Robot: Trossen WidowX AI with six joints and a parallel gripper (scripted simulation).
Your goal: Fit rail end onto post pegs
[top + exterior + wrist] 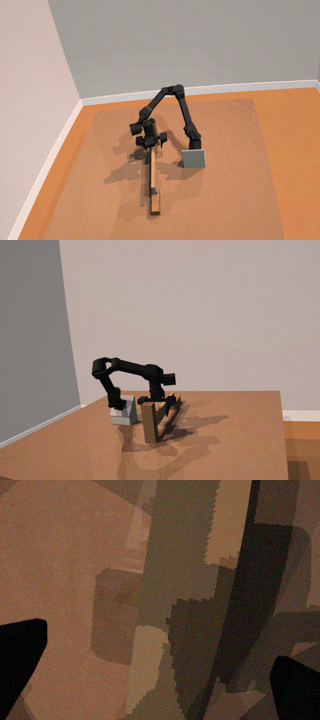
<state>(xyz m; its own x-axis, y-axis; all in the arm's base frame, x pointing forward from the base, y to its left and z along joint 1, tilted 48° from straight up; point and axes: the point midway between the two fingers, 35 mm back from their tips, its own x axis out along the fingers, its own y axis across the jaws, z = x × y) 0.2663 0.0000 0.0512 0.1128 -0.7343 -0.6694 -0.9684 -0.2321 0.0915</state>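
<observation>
The long wooden rail (153, 165) (162, 412) runs from the post toward the low footboard block (155, 205). Its far end sits in the grey bracket (155, 190). The short wooden post (148, 422) stands upright; in the top view my wrist mostly hides it. The rail's near end is up against the post, and the pegs are hidden. My gripper (151, 142) (155, 403) (162, 652) is open wide, with a finger on each side of the rail's near end and not touching it. In the wrist view the rail (176, 574) shows as a shaded strip between the fingertips.
The arm's grey base block (193, 158) (124, 413) stands on the table to one side of the post. The brown table (232, 180) (232, 433) ends at an edge on the right in the exterior view. Walls stand behind.
</observation>
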